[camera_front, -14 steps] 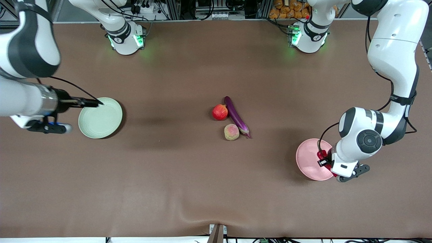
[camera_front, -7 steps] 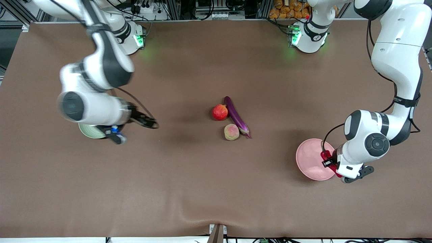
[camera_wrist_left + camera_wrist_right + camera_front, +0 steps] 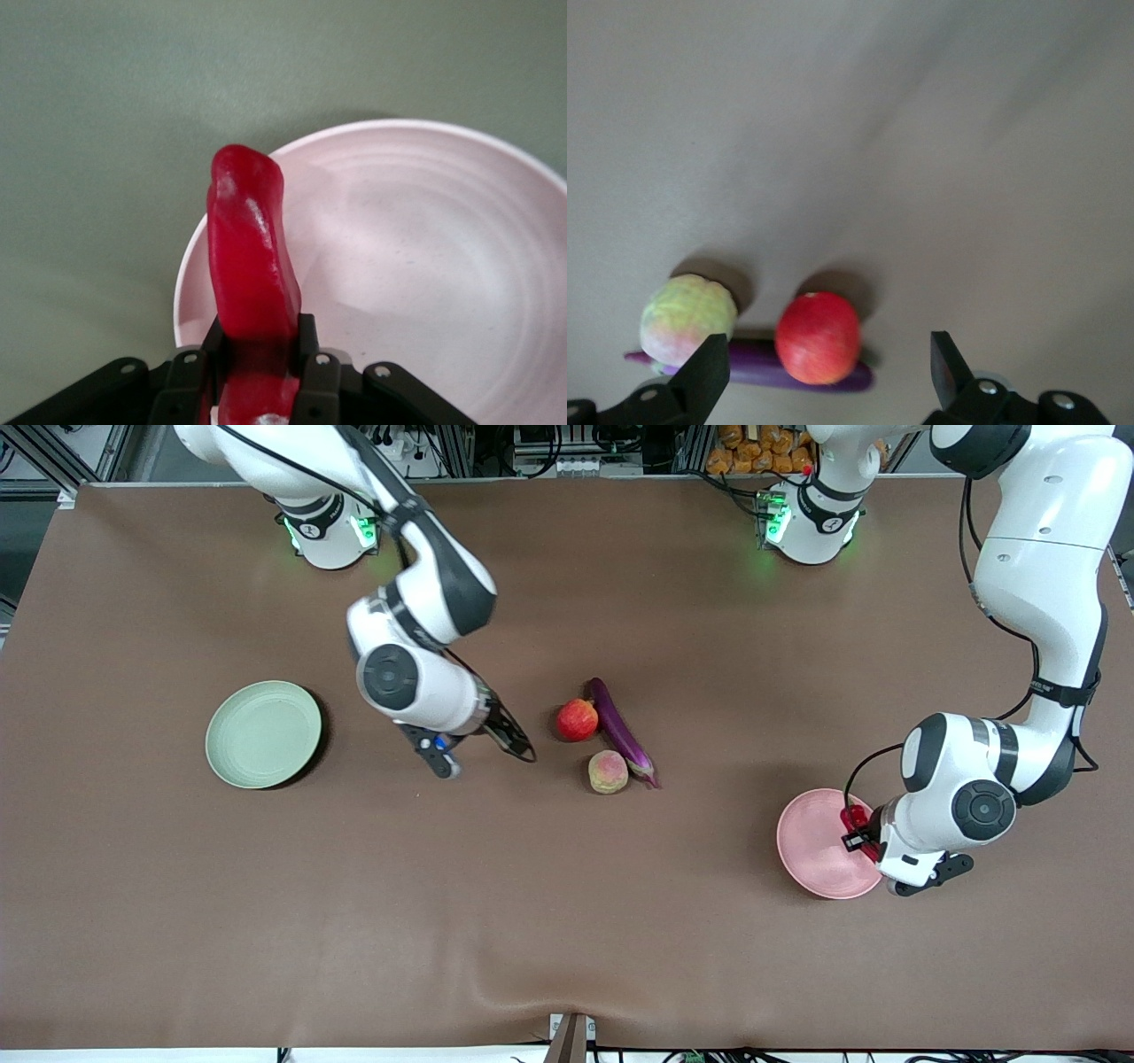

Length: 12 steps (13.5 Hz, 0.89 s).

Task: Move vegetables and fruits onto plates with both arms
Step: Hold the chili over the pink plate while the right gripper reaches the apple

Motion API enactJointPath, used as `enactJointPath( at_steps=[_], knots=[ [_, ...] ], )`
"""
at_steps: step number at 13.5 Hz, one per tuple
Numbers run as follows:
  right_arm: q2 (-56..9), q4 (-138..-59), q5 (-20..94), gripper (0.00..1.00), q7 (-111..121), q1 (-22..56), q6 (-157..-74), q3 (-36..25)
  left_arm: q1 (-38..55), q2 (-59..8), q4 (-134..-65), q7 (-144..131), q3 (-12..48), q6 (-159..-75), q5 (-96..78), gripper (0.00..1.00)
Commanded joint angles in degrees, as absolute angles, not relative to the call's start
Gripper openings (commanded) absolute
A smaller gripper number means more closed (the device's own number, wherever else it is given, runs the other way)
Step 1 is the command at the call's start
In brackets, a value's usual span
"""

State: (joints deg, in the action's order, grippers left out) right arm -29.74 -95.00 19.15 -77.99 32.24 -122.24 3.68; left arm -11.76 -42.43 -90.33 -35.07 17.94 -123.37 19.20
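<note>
My left gripper (image 3: 856, 834) is shut on the red chili pepper (image 3: 849, 821) and holds it over the rim of the pink plate (image 3: 815, 850) at the left arm's end. The left wrist view shows the chili (image 3: 251, 266) between the fingers above the plate (image 3: 425, 266). My right gripper (image 3: 512, 740) is open and empty, moving toward the red pomegranate (image 3: 577, 719) at mid table. The purple eggplant (image 3: 620, 731) lies against the pomegranate, and the peach (image 3: 608, 771) sits nearer the camera. The right wrist view shows the pomegranate (image 3: 819, 337), peach (image 3: 687, 319) and eggplant (image 3: 749, 372). The green plate (image 3: 263, 734) holds nothing.
The two green-lit arm bases (image 3: 328, 527) (image 3: 806, 518) stand along the table's back edge. A small bracket (image 3: 571, 1036) sits at the table's edge nearest the camera. Brown cloth covers the table.
The right arm swung from the green plate's end to mid table, still moving toward the pomegranate. The left gripper with the chili shifted slightly over the pink plate's rim.
</note>
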Motion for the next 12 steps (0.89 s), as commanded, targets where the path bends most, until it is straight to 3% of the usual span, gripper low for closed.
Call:
enactJointPath(
  at_steps=[1,2,4,7,12],
  knots=[
    [-35.1,-94.0,20.4,1.0,-82.5,36.2,-130.1,3.1,-12.6,-42.1,-90.8,-33.7,18.5,-122.4,18.3,0.39],
    [-36.4,-93.9,20.4,1.0,-83.7,37.7,-131.7,3.1,-12.5,-42.0,-90.8,-33.7,18.5,-122.4,18.3,0.59],
    [-37.1,-93.4,20.4,1.0,-86.6,39.1,-133.3,3.1,-12.5,-42.0,-90.8,-33.8,18.5,-122.4,18.3,0.62],
    [-37.5,-93.5,20.5,1.0,-87.2,41.4,-133.3,3.1,-12.6,-40.4,-90.8,-33.9,18.5,-122.3,18.4,1.0],
    [-39.7,-93.6,19.9,0.99,-87.7,43.0,-133.6,2.9,-12.0,-36.5,-90.1,-34.6,19.3,-117.8,18.3,1.0]
  ],
)
